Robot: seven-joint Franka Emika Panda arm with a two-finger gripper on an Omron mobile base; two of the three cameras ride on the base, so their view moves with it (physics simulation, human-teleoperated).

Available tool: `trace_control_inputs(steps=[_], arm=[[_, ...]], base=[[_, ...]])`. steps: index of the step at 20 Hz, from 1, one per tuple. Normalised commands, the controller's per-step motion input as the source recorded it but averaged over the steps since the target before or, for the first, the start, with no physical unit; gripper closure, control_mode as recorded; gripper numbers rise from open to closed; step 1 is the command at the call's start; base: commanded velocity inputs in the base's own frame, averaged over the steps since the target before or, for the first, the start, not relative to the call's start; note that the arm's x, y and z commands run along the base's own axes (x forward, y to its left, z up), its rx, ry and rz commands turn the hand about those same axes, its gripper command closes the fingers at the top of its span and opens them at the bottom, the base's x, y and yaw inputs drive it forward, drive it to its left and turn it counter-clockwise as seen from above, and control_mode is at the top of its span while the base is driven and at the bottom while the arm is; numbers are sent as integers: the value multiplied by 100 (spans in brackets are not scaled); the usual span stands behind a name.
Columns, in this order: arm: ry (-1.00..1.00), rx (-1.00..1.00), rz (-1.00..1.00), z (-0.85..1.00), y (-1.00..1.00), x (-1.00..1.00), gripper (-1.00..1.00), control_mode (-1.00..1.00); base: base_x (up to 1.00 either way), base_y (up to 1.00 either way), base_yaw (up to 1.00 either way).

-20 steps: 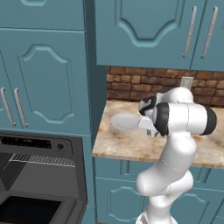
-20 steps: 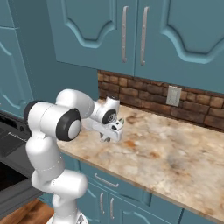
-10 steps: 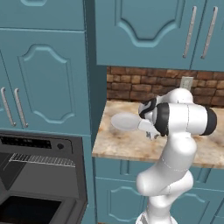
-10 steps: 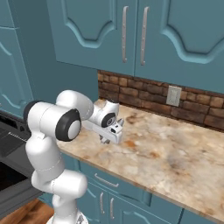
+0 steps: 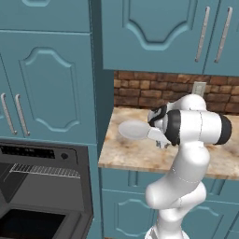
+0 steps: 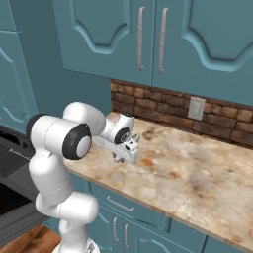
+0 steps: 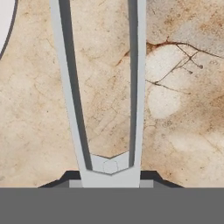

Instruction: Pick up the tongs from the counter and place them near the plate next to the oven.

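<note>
Beige marbled desk ends at the teal cabinet side left of the plate; the oven sits lower, beyond that side. The white arm covers the tool just right of the plate.

From the right base view, the tool hangs over the desk, with open stone stretching away from the plate's side; its fingertips are too small to read.

Looking along the hand, the tongs run upward from their joined end between the dark fingertips, apparently clamped there, though the tips barely show. The plate is cut off at the upper left corner, near the tongs.
</note>
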Motion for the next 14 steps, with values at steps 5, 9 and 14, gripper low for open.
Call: trace_control_inputs(steps=[5, 9, 14], arm=[[1, 0, 0, 4, 0, -2, -100, -100], [0, 0, -1, 10, 2, -12, -100, -100], [-2, 0, 0, 23, 13, -62, -100, -100]], base=[[0, 0, 0], [0, 0, 0], [0, 0, 0]])
